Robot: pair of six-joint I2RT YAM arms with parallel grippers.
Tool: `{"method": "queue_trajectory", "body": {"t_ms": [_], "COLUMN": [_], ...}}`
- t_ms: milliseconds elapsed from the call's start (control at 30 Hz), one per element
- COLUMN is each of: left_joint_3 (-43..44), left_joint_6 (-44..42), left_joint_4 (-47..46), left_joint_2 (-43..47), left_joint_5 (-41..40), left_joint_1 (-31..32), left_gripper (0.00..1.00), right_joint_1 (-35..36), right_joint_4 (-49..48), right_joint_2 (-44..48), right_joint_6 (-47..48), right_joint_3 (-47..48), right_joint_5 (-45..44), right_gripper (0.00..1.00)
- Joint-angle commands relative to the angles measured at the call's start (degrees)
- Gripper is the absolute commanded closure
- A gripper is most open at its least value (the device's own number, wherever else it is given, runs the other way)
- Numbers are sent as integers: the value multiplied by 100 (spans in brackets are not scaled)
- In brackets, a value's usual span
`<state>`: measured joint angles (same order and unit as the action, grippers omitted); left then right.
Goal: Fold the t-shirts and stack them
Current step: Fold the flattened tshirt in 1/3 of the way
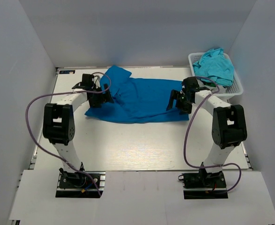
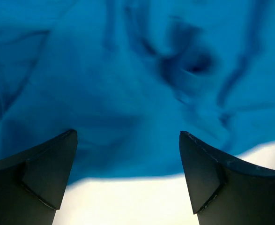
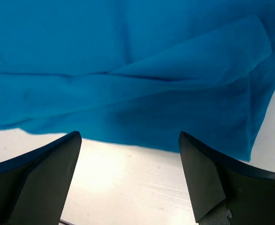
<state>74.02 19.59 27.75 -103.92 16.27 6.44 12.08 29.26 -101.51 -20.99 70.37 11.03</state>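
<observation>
A royal blue t-shirt (image 1: 137, 99) lies spread and wrinkled across the back of the white table. My left gripper (image 1: 102, 99) hovers over its left end, open and empty; the left wrist view shows the blue cloth (image 2: 128, 84) and its edge between the two fingers. My right gripper (image 1: 174, 102) hovers over its right end, open and empty; the right wrist view shows the cloth's hem (image 3: 142, 108) just beyond the fingers. Turquoise-teal t-shirts (image 1: 216, 64) are heaped in the basket at the back right.
The white lattice basket (image 1: 237, 86) stands at the back right corner, close to my right arm. Grey walls close in the table on the left, back and right. Bare white table (image 1: 137, 145) lies in front of the shirt.
</observation>
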Motion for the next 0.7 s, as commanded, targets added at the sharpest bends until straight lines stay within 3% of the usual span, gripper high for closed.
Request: {"method": "queue_trajectory", "body": {"t_ms": [0, 267, 467, 567, 667], "left_joint_3": [218, -694, -1124, -1896, -2442], "left_joint_6": [185, 334, 624, 1281, 1608], "left_joint_4": [-323, -751, -736, -438, 536], "left_joint_2": [-514, -665, -543, 186, 1065], "left_joint_5": [-98, -370, 385, -122, -1203], "left_joint_1": [-169, -766, -943, -943, -890], "left_gripper": [0, 0, 0, 0, 0], "right_joint_1": [-56, -241, -179, -92, -4], "right_joint_4": [-227, -166, -140, -104, -87], "right_joint_2": [-202, -317, 35, 586, 1105], "right_joint_6": [-151, -414, -335, -458, -537], "right_joint_3": [-76, -638, -1209, -1787, -2368], "right_joint_5": [-197, -680, -708, -698, -707], "right_gripper": [10, 10, 10, 10, 10]}}
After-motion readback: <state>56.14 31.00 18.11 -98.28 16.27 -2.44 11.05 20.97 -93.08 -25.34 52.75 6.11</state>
